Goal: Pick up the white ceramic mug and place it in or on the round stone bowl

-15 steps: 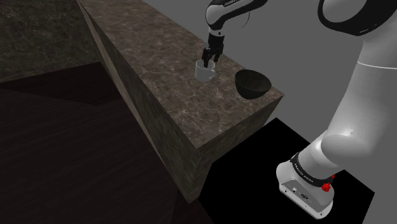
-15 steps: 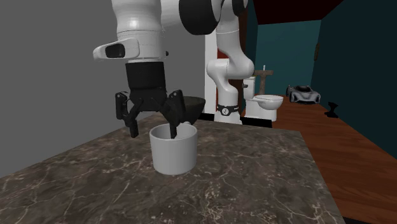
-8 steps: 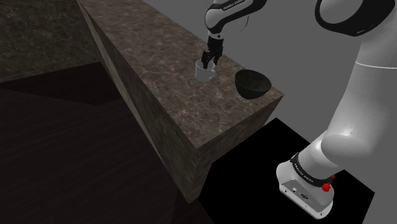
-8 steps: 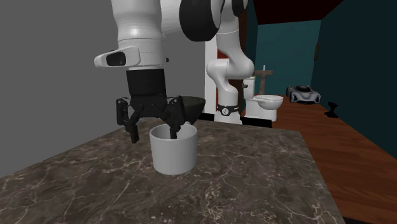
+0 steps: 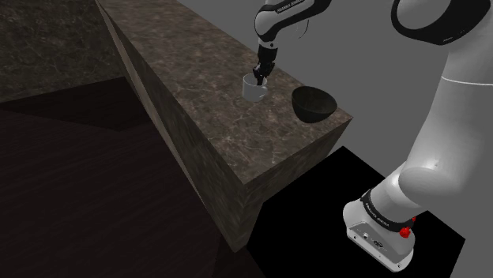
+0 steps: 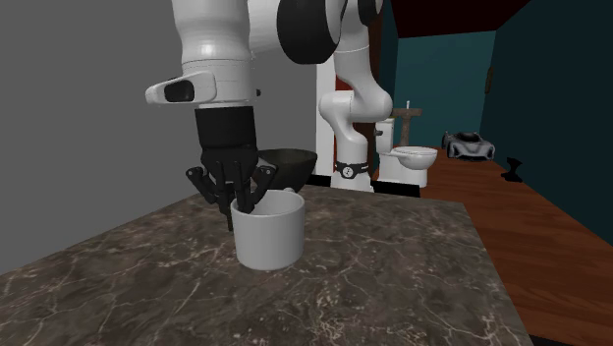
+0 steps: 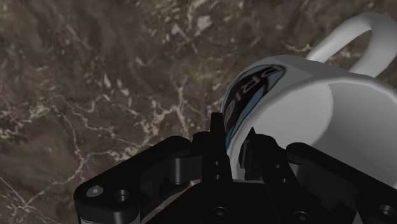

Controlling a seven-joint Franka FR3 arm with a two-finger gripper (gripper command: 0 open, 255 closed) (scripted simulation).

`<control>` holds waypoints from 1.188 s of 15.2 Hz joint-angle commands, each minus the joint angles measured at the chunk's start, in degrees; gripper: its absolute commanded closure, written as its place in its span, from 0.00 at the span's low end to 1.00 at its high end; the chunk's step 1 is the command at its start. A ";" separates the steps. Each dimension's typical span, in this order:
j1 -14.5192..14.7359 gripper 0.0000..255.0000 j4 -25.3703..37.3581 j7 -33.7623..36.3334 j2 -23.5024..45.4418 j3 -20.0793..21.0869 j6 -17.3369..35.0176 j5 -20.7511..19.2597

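Wrist view: hand (image 7: pixel 234 151) closed onto the mug (image 7: pixel 305 114), rim wall pinched between its two fingers.
Mug: white, upright, base on the table (image 5: pixel 237 134), just along the edge from the bowl (image 5: pixel 314 104).
Bowl: dark, round, by the table's corner at the shoulder view's right.
Done: grasp looks made.
Left: lift, carry over to the bowl, set down, let go.
Count: one mug, one bowl, one hand.
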 commanded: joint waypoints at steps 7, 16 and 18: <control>0.01 1.00 0.84 0.14 -1.06 -0.04 -1.89 -0.11; 0.03 1.00 4.22 0.54 -3.63 -0.13 -7.83 -0.38; 0.02 1.00 5.12 0.63 -4.09 -0.15 -9.19 -0.44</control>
